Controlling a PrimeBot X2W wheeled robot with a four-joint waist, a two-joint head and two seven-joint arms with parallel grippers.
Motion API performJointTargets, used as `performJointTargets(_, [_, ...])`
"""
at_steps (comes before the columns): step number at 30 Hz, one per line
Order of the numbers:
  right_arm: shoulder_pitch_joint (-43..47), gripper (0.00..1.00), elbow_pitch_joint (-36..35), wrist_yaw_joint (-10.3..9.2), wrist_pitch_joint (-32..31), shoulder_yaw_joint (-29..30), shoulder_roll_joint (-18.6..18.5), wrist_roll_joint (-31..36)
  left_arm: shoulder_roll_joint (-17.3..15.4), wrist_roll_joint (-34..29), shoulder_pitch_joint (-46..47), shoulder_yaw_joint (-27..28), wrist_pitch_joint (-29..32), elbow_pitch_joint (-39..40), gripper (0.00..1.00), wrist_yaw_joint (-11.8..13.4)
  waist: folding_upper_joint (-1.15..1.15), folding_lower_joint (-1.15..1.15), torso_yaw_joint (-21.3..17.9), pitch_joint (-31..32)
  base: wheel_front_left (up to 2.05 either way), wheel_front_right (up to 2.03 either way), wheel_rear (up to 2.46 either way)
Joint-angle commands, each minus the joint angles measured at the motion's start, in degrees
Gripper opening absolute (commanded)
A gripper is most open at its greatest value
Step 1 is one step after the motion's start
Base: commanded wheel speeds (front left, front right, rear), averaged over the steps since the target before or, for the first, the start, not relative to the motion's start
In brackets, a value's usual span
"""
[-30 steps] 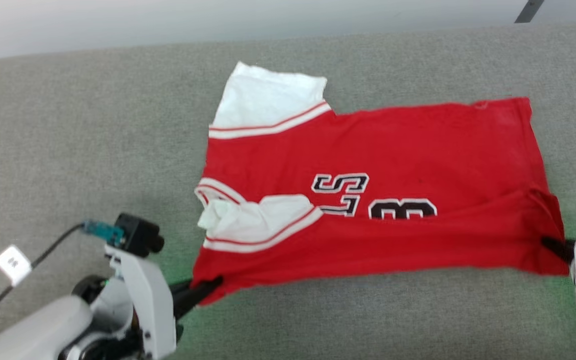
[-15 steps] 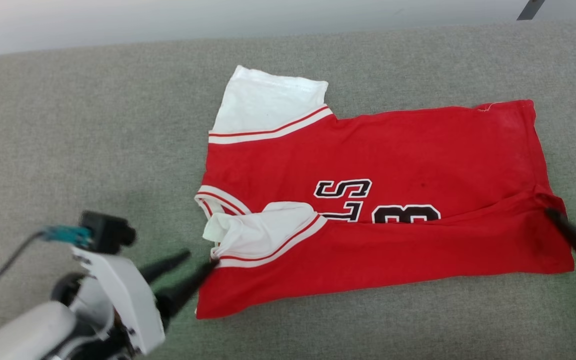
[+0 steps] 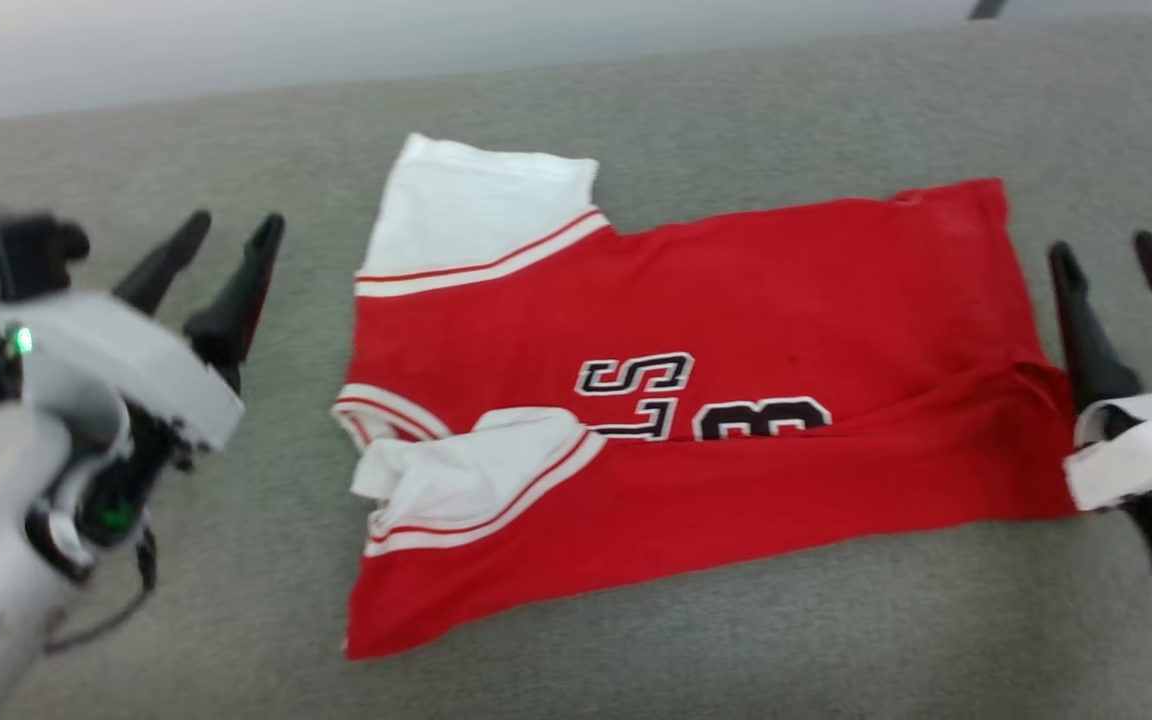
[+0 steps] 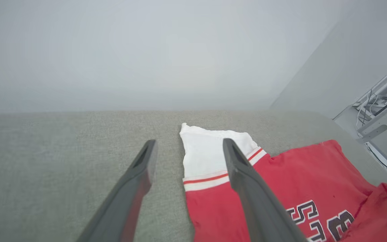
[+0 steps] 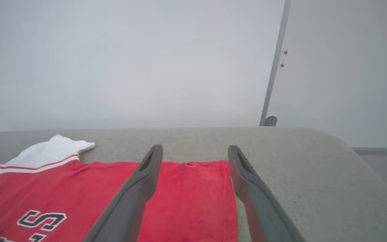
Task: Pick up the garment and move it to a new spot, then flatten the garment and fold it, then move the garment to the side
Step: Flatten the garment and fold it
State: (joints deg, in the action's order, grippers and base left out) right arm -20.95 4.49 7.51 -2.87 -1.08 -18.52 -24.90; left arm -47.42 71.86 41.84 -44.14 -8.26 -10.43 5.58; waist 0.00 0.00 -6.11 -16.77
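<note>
The garment (image 3: 736, 330) is a red jersey with white sleeves and black-white lettering. It lies on the grey cushioned surface (image 3: 686, 120), its near long edge folded up over the lower part of the lettering. One white sleeve lies flat at the far left, the other is bunched on the fold. My left gripper (image 3: 226, 232) hangs open left of the garment, apart from it. On the other side my right gripper (image 3: 1106, 250) stands open beside the hem. The left wrist view shows the garment (image 4: 281, 181) past open fingers (image 4: 139, 174); the right wrist view has its hem (image 5: 186, 195) between open fingers (image 5: 146, 174).
The grey surface (image 5: 307, 161) spreads around the garment on all sides. A pale wall rises behind its far edge. A thin grey post (image 5: 275, 64) stands behind the surface at the right, and a desk frame with cables (image 4: 378, 111) shows at the far right.
Both grippers have let go of the garment's near corners, opened, and risen away from it. The folded near edge now lies on the garment. The head camera has shifted a little.
</note>
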Motion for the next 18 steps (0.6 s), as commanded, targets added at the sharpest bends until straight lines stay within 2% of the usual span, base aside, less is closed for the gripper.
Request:
performJointTargets(1, [-0.2,1.0,-0.4,-0.04,2.0,-0.3,1.3,0.7,0.4,-0.5,2.2,-0.4,1.4,-2.2,1.0,-1.2,0.0,0.0,-2.8,-1.0,0.0,0.0,0.0])
performJointTargets(9, [1.7,1.0,-3.2,-0.04,7.6,-1.8,6.8,2.4,2.4,-3.6,16.3,-3.6,13.0,-19.1,1.0,-7.9,0.0,0.0,-11.5,-4.6,0.0,0.0,0.0])
performJointTargets(14, [2.7,1.0,-4.0,-0.04,8.7,-3.6,9.1,1.8,2.1,-2.6,22.2,-5.9,24.5,-28.8,1.0,-10.6,0.0,0.0,-17.2,-6.6,0.0,0.0,0.0])
performJointTargets(18, [4.1,1.0,-4.1,-0.04,9.6,-3.8,9.9,1.0,2.3,-1.1,25.9,-7.1,33.8,-34.2,1.0,-11.7,0.0,0.0,-19.8,-8.0,0.0,0.0,0.0])
